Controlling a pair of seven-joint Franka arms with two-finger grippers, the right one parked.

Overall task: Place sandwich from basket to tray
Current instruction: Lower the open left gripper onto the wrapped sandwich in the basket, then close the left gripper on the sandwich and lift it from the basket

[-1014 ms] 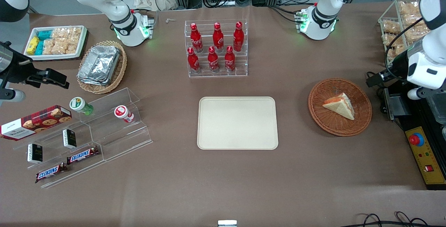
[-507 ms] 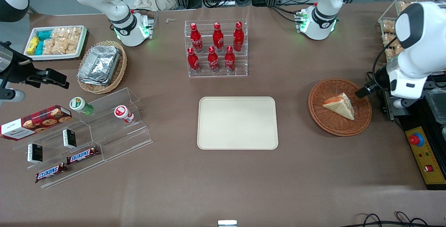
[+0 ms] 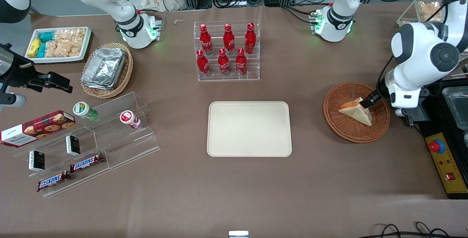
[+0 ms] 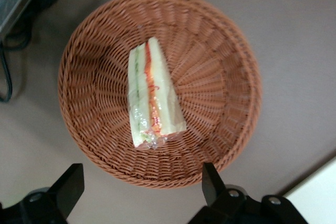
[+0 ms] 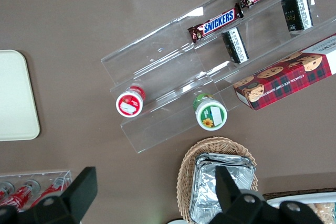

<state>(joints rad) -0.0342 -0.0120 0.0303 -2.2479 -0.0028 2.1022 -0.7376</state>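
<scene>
The sandwich [image 3: 356, 112] [image 4: 152, 95], a white bread wedge with red and green filling along its cut edge, lies in the round reddish-brown basket [image 3: 340, 128] [image 4: 226, 51]. My gripper [image 3: 372, 101] [image 4: 140, 190] hangs above the basket, over the rim toward the working arm's end of the table, close to the sandwich's upper corner. It is open, with its fingers [image 4: 71, 187] wide apart and nothing between them. The cream tray [image 3: 249, 128] [image 4: 320, 195] lies bare at the table's middle, beside the basket.
A clear rack of red bottles [image 3: 226, 51] stands farther from the front camera than the tray. A yellow control box [image 3: 444, 161] and a metal container [image 3: 455, 104] sit at the working arm's table edge. Snack shelves [image 3: 91, 139] and an oval basket [image 3: 108, 70] lie toward the parked arm's end.
The left arm has come down toward the basket. Its gripper now hangs over the basket rim by the sandwich. The sandwich has not moved.
</scene>
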